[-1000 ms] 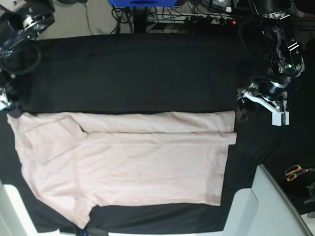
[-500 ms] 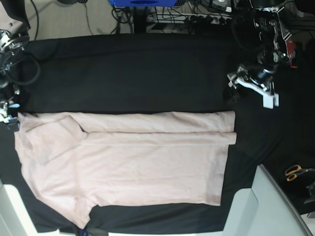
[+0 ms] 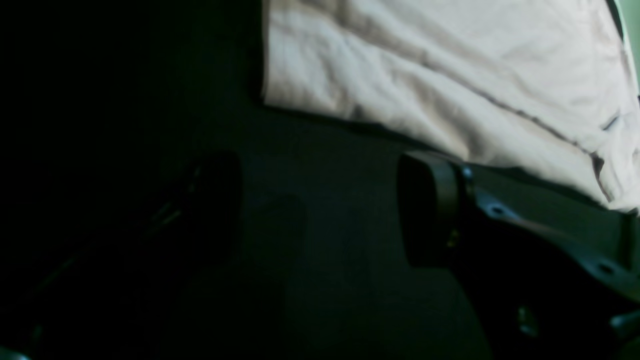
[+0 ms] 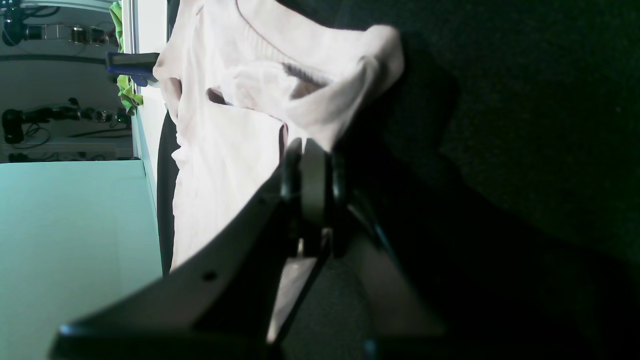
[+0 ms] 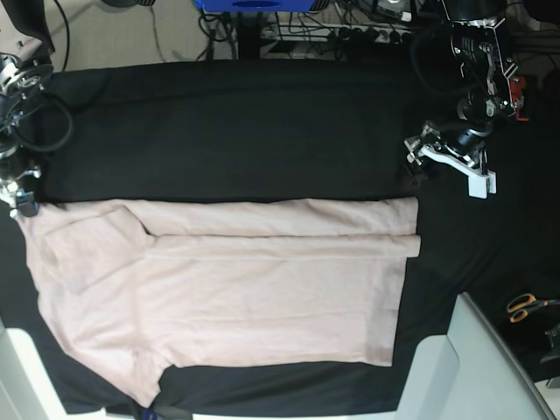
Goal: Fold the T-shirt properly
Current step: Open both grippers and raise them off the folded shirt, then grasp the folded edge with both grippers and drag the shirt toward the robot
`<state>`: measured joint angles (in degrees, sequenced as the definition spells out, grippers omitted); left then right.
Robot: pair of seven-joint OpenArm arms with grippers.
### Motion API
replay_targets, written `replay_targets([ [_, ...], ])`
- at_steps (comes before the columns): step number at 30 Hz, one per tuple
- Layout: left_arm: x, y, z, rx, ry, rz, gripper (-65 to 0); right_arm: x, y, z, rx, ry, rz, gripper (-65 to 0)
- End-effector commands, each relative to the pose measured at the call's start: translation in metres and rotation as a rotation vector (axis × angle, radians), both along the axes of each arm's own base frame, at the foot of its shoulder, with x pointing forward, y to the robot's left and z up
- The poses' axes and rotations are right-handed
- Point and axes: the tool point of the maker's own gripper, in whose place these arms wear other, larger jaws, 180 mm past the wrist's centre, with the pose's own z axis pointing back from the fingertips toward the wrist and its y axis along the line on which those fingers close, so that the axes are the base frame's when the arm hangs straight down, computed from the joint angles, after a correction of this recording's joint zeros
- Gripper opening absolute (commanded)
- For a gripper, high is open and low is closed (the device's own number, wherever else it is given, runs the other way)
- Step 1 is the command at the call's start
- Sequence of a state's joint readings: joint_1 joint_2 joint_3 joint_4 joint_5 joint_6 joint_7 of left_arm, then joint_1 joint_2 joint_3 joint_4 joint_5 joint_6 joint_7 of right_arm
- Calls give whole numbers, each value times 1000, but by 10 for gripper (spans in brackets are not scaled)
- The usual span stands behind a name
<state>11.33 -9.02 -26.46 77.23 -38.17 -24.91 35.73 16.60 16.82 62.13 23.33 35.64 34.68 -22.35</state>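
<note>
Pink shirt (image 5: 227, 289) spread flat on the black-clothed counter (image 5: 245, 122), far long edge already folded over. Right gripper (image 4: 312, 195) pinched shut on the collar-end corner of that shirt; left gripper (image 3: 320, 210) with jaws apart, off the hem, holding nothing. Risk: one-sided pull from the clamped corner dragging the shirt, skewing or undoing the fold. Thin cotton likely to slip out, too.

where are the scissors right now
In the base view, the scissors lie at the far right edge on the black cloth, right of the T-shirt.
</note>
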Motion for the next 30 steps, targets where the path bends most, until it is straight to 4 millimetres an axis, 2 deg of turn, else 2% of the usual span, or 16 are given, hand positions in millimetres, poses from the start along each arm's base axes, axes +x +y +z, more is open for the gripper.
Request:
replay_targets([
  [1,9,5,12,4,-46,6,-184,9,-10,13,-21,-35,-6,-648],
  [7,30,0,20,-26,-85,22,-184,9,-7,12,-11,-29,8,-645],
  [11,39,10,9,-79,-73,104,-184,8,1,10,7,-17,48,-647],
  [14,36,12,-6,-114,-36,140,-184,8,-1,10,5,-16,50,-647],
  [16,36,13,-9,-121,-30,146,-184,8,0,10,5,-15,51,-647],
  [20,32,9,-20,-150,-1,160,-184,8,0,10,5,-15,51,-648],
  [25,42,2,-30,-200,22,175,-184,8,0,10,5,-15,51,-648],
  [30,58,-12,-32,-291,14,202,-184,8,0,10,5,-15,51,-648],
])
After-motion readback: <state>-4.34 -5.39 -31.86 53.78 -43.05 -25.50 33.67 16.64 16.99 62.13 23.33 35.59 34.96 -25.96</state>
